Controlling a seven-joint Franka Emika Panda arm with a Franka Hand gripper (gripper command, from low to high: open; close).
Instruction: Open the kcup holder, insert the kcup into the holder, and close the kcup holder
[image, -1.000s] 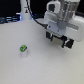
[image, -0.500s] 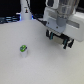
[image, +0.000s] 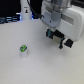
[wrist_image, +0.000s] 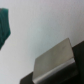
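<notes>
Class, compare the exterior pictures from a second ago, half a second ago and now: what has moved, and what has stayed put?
The gripper has shifted slightly toward the exterior view's left, hanging over the table. It has neither taken hold of nor let go of anything visible. The kcup stayed where it was, apart from the gripper.

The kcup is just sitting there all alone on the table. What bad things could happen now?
1. The kcup is small and stands loose, apart from the gripper, so a clumsy grab could tip it or roll it away.
2. The gripper hangs right over the kcup holder, whose drawer looks closed in the blurry wrist view; coming down crooked, it might bump the top instead of catching a handle.
</notes>
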